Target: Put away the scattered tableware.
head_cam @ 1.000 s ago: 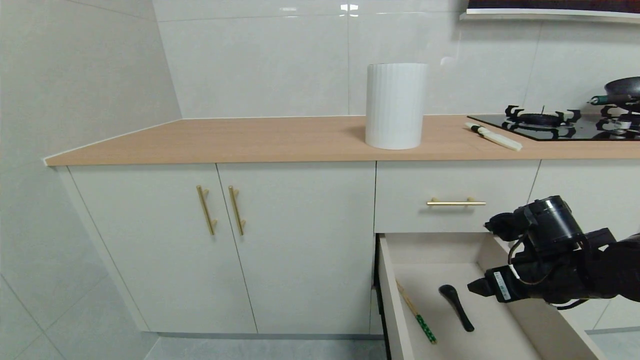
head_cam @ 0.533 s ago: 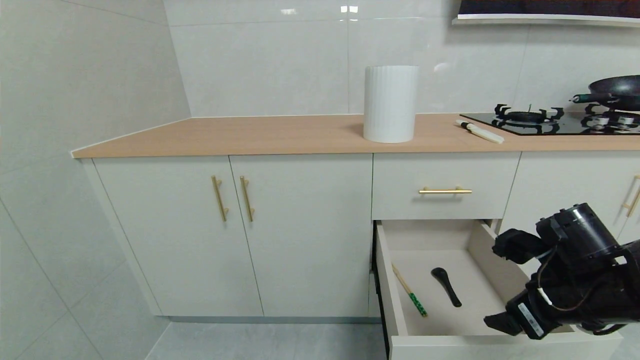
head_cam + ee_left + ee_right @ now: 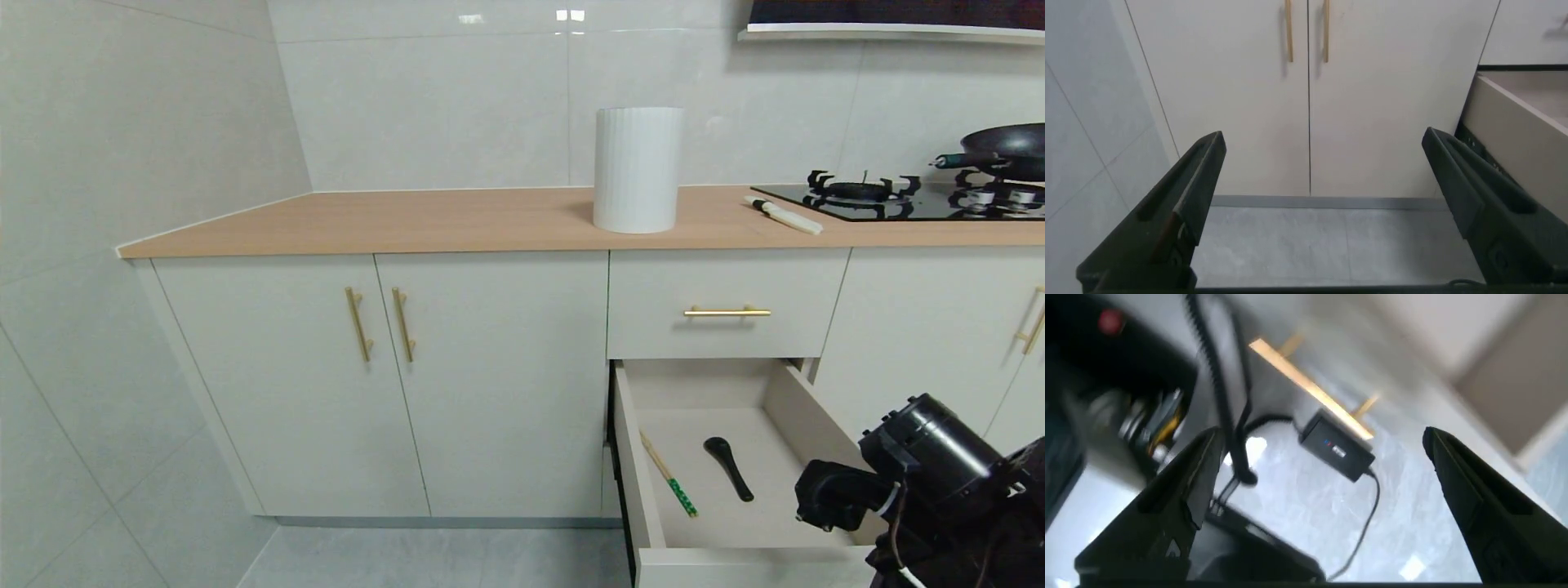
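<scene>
The black spoon (image 3: 728,467) lies mid-floor in the open drawer (image 3: 718,572), the chopsticks (image 3: 669,486) along its left wall; a pale utensil (image 3: 782,214) rests on the bench (image 3: 408,220) near the front edge, beside the hob (image 3: 931,212). The left gripper (image 3: 1323,145) is spread wide and holds nothing, and the right gripper (image 3: 1323,445) is likewise wide apart and empty.

Open drawer (image 3: 735,567) sits low, right of centre, directly under a shut drawer (image 3: 727,311). Inside it, chopsticks (image 3: 669,487) lie along the left wall, with the spoon (image 3: 729,468) just right of them, not touching. On the countertop (image 3: 449,220), a canister (image 3: 637,169) stands above the drawers, a long utensil (image 3: 782,214) lies to its right, and the hob (image 3: 890,208) with a pan (image 3: 1008,147) is far right. Cupboard doors (image 3: 380,327) are left of the drawers.
</scene>
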